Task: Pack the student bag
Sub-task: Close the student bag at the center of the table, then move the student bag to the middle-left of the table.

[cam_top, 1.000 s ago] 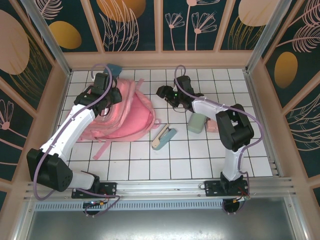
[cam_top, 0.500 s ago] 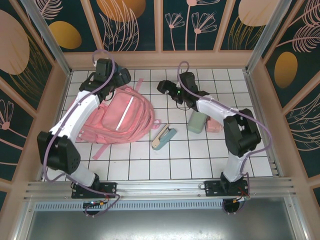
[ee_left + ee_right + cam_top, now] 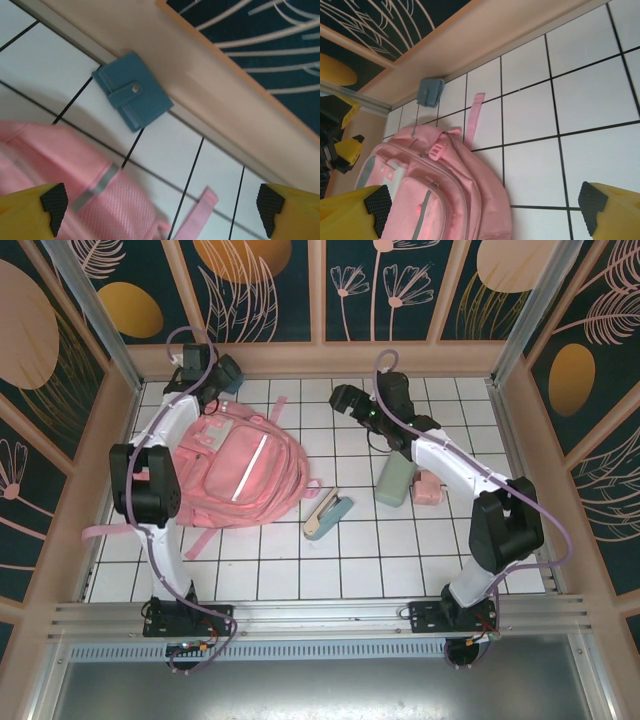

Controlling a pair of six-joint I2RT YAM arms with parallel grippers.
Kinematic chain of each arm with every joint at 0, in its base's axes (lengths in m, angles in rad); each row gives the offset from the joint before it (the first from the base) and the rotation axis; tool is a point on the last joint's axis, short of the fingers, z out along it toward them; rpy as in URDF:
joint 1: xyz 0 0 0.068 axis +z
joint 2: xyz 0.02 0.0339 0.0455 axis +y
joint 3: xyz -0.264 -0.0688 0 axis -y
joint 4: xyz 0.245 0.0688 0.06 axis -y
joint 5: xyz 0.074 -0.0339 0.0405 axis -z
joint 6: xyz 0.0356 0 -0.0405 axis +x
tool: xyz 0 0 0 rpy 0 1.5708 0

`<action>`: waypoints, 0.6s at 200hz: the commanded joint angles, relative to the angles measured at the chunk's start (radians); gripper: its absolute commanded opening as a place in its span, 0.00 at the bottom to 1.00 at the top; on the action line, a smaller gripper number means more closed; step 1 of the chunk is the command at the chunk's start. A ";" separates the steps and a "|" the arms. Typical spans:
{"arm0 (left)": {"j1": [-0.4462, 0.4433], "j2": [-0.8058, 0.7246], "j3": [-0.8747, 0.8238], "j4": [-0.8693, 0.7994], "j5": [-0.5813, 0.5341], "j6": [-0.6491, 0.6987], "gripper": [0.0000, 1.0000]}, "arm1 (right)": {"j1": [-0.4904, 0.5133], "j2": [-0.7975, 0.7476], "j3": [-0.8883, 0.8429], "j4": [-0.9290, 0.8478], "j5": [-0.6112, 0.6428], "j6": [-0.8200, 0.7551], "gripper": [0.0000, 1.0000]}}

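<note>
Pink bag [image 3: 245, 465] flat on the counter's [image 3: 400, 550] left half; left gripper [image 3: 161, 205], fingers apart, near a blue wallet [image 3: 132, 90] at the back wall; right gripper [image 3: 484, 204], fingers apart, beside the bag.

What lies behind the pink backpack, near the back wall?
A small blue wallet lies closed on the tiles, apart from the student bag. Whatever is under the bag is covered.

White tiled floor [image 3: 300, 570], dark floral walls [image 3: 265, 290]
</note>
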 commanded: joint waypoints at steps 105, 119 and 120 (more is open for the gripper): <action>0.081 0.607 0.585 0.355 0.246 -0.434 0.91 | -0.010 -0.076 0.067 -0.184 0.168 0.044 0.99; 0.081 0.647 0.622 0.347 0.226 -0.464 0.91 | -0.010 -0.079 0.065 -0.195 0.174 0.057 0.99; 0.081 0.648 0.623 0.348 0.225 -0.467 0.91 | -0.010 -0.079 0.063 -0.196 0.175 0.059 0.99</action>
